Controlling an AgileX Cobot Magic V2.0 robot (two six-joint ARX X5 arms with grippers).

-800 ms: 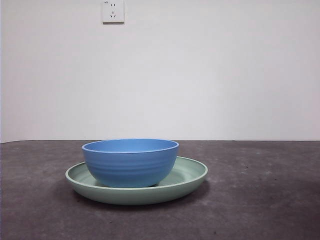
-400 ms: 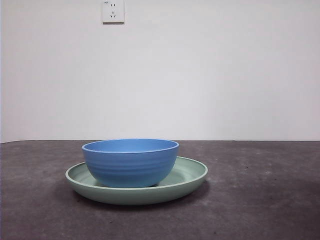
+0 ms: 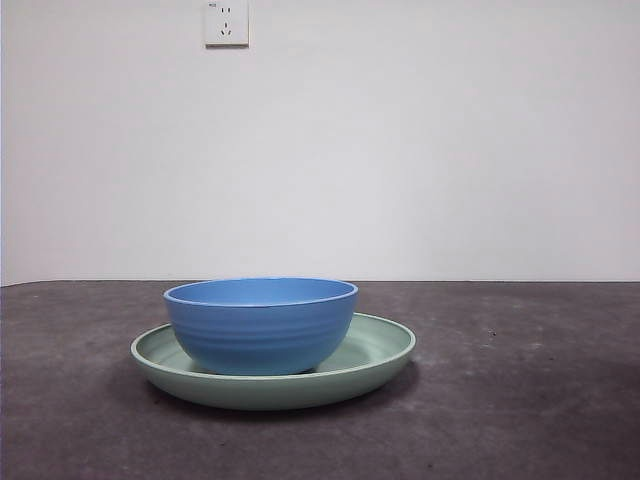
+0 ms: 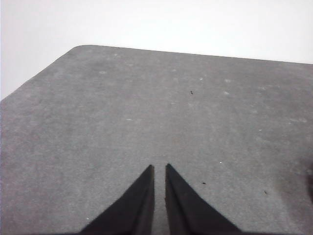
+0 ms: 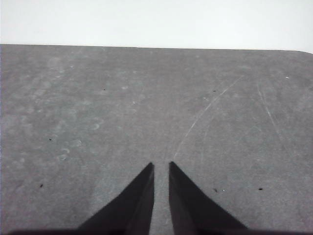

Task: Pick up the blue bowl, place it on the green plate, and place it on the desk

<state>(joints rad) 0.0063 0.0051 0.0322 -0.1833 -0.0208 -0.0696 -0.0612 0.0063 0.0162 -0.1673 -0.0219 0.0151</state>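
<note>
Both the left gripper [image 4: 159, 169] and right gripper [image 5: 161, 166], nearly closed and empty, hover over bare desk [image 3: 520, 400], away from the blue bowl [image 3: 260, 325] sitting upright in the green plate [image 3: 385, 350].

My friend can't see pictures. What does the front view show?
A blue bowl sits inside a wider pale green plate on a dark grey desk. Behind them is a plain white wall with a white power socket high up. No robot arm shows here.

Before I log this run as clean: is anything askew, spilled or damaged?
Nothing stands out. The blue bowl sits upright in the green plate, off-center toward one side, on the desk. Both look empty and intact.
</note>
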